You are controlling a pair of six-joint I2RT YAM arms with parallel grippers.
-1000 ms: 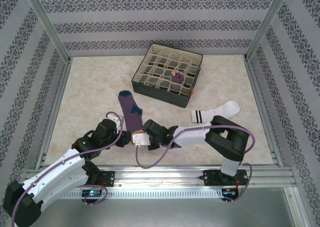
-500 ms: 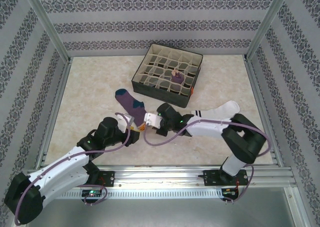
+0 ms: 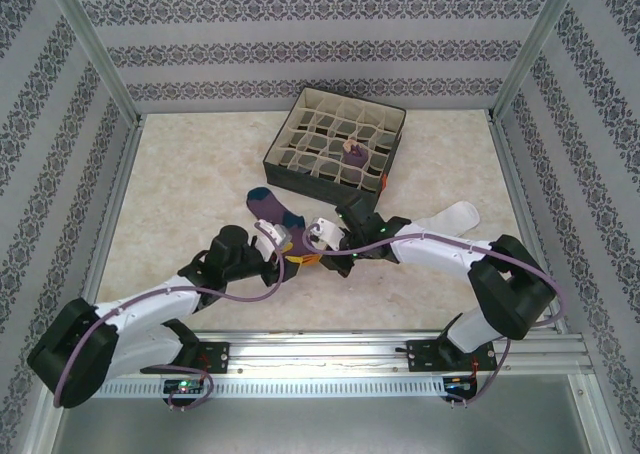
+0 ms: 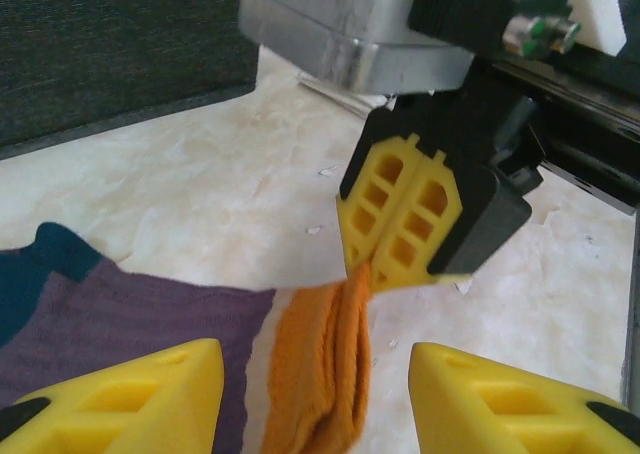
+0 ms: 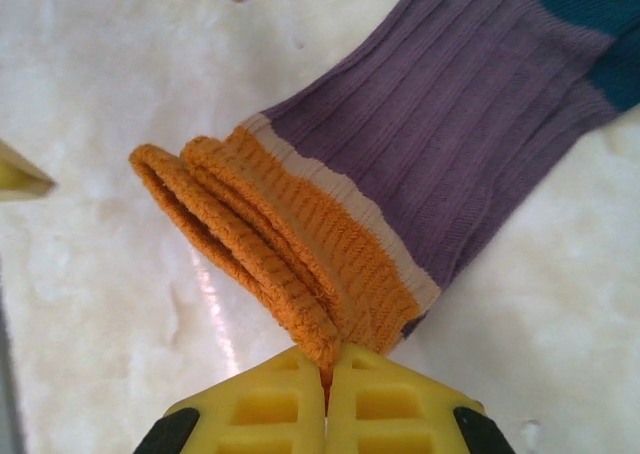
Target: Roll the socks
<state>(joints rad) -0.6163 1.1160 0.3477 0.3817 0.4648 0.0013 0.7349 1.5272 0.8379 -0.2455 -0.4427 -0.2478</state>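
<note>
Purple sock (image 5: 470, 114) is lying on the table (image 3: 180, 194) while our right gripper (image 5: 325, 366) is pinching its folded orange cuff (image 5: 270, 244), jaws pressing together on the fabric. From that pinch the sock's long axis is running toward 1 o'clock in the right wrist view, toward 11 o'clock from overhead. Our left gripper (image 4: 315, 399) is hovering spread wide at 9 o'clock of the pinch, gripping nothing, its fingers straddling the cuff; we are judging it well placed for starting the roll. White sock (image 3: 455, 214) is lying well apart toward 3 o'clock.
</note>
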